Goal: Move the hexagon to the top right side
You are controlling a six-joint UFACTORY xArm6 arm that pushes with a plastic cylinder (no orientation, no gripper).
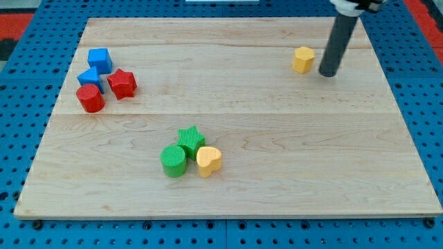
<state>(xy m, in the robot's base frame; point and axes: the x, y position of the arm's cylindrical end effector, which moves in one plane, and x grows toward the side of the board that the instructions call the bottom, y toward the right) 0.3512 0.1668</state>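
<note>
A yellow hexagon block [302, 59] lies near the view's top right on the wooden board [228, 187]. My tip [327, 72] rests on the board just to the right of the hexagon, a small gap apart from it. The dark rod rises from there up and to the right, out of the view's top edge.
At the view's left, two blue blocks [100, 59] [90, 78], a red star [122, 83] and a red cylinder [90, 98] cluster together. At bottom centre sit a green star [190, 139], a green cylinder [174, 160] and a yellow heart [209, 160]. Blue pegboard surrounds the board.
</note>
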